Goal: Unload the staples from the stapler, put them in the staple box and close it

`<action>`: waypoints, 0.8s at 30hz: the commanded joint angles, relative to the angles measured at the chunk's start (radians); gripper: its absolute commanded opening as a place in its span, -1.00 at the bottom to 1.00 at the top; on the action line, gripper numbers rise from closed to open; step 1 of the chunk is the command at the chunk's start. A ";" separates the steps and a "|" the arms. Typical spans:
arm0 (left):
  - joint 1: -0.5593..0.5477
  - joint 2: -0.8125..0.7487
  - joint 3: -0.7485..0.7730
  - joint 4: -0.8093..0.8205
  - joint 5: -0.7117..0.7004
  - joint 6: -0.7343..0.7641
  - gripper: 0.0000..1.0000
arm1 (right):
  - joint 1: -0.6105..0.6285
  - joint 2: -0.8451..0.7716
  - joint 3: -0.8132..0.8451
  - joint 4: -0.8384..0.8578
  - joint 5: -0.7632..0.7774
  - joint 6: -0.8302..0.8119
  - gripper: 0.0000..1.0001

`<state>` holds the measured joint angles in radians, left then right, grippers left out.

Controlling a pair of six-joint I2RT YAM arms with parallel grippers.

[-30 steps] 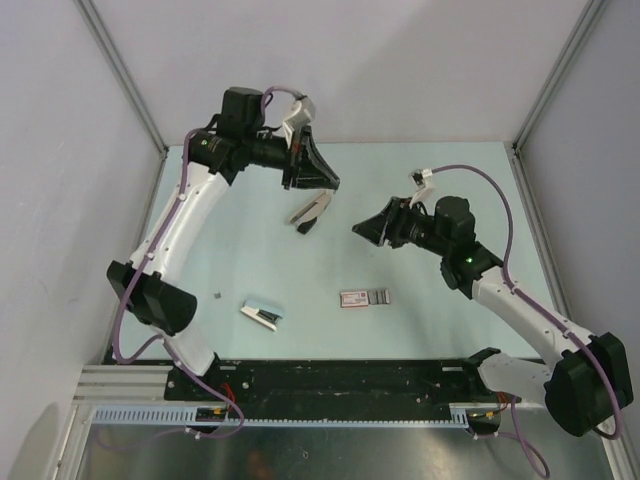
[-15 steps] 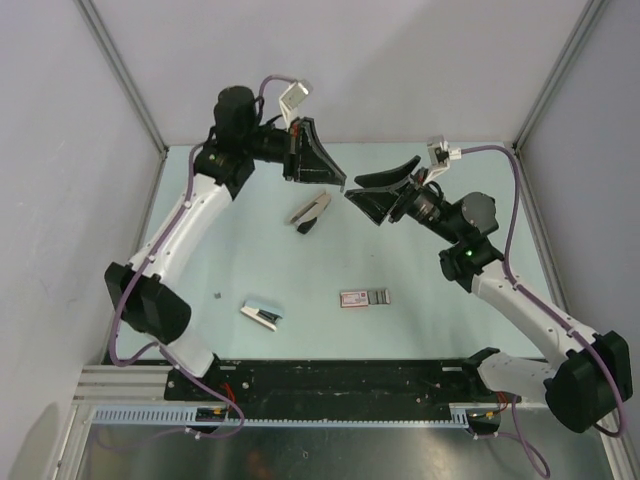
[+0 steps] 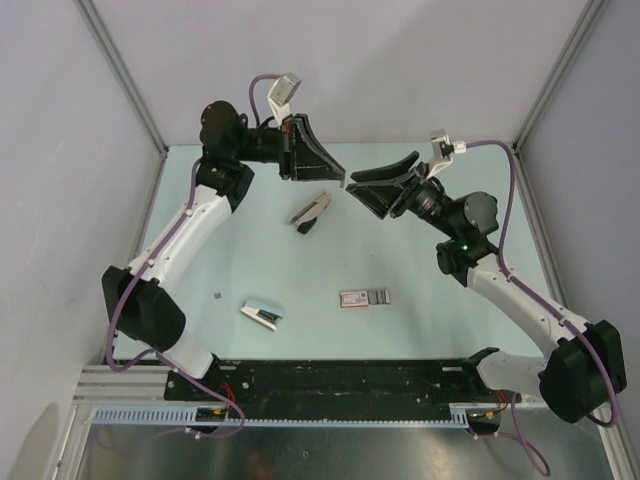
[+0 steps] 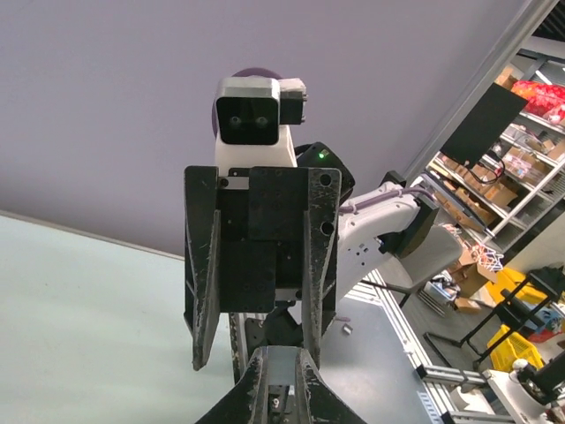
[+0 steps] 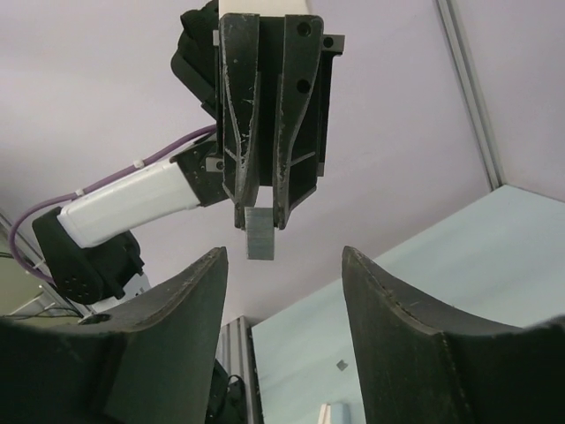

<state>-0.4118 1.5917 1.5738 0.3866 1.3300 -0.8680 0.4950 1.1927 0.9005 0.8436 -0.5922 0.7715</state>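
- Left tool (image 5: 259,219) above the worktop (image 3: 250,250), jaws narrow, pinching a small grey block (image 5: 259,245).
- Right tool (image 3: 358,187) wide, empty, facing it.
- Stapler (image 3: 352,297) flat on the worktop, staples (image 3: 378,296) a clear gap away from it.

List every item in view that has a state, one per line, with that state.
Left hand: shut on a grey block.
Right hand: open, empty.
Stapler: flat on the table.
Staples: flat, a clear gap away from the stapler.
Beige and black tool: on the table, seemingly splayed open.
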 commanded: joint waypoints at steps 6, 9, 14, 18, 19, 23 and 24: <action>0.002 -0.056 -0.045 0.062 -0.034 -0.011 -0.96 | 0.035 0.034 0.059 0.025 -0.012 0.015 0.05; 0.002 -0.057 -0.057 0.062 -0.037 -0.001 -0.96 | 0.043 0.045 0.060 0.042 -0.008 0.031 0.01; 0.002 -0.054 -0.066 0.062 -0.041 0.013 -0.96 | 0.048 0.072 0.060 0.076 -0.019 0.068 -0.11; 0.002 -0.051 -0.077 0.063 -0.042 0.022 -0.96 | 0.057 0.070 0.059 0.067 -0.017 0.054 -0.27; 0.002 -0.051 -0.079 0.062 -0.042 0.024 -0.96 | 0.058 0.068 0.059 0.061 -0.016 0.049 -0.33; 0.002 -0.053 -0.087 0.061 -0.042 0.034 -0.95 | 0.058 0.049 0.060 0.006 -0.007 0.010 -0.39; 0.002 -0.054 -0.089 0.062 -0.041 0.036 -0.95 | 0.059 0.042 0.060 -0.007 -0.006 -0.001 -0.39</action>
<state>-0.4118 1.5780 1.4944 0.4191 1.2922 -0.8600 0.5480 1.2675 0.9188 0.8509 -0.5953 0.8116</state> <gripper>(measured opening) 0.163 0.309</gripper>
